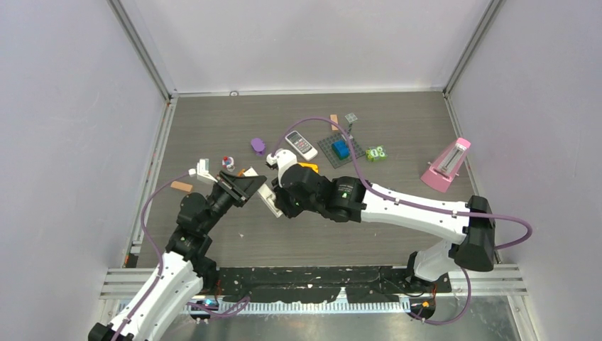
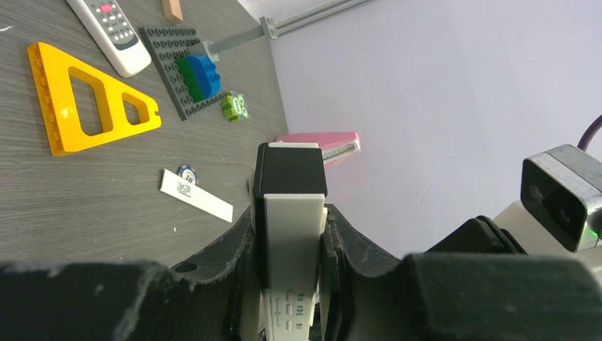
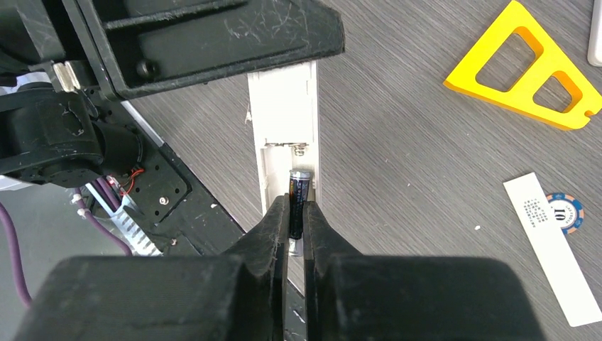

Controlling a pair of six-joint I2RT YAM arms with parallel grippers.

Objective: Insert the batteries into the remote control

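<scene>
Pinching a battery (image 3: pixel 299 183) end-on in the right gripper (image 3: pixel 297 217), jaws pressed nearly together on its slim body. Holding it low in the open bay (image 3: pixel 273 174) of the remote (image 3: pixel 284 106), nose toward the small metal contact (image 3: pixel 299 148) at the bay's inner end; touching or not, cannot tell. Clamping the remote's other end in the left gripper (image 2: pixel 291 224), jaws tight on its sides, seemingly raised off the table (image 3: pixel 426 142).

To do it well:
- Keep the battery's axis in line with the remote's long side, not skewed.
- Check polarity against the contact before pressing.
- Set the nose against the contact first, then tip the rear down into the bay.
- Press gently; too much force likely to twist the remote in the left grip.
- Hold the left arm steady meanwhile.
- Release only once seated flat, then lift straight away from the remote, so as not to drag the battery back out.

Beside the remote, on the table: a white strip (image 3: pixel 550 249), perhaps the bay's cover, with a round chip (image 3: pixel 566 213) just beside it. Farther from the remote, a yellow triangle (image 3: pixel 529 67). Other batteries not made out.
</scene>
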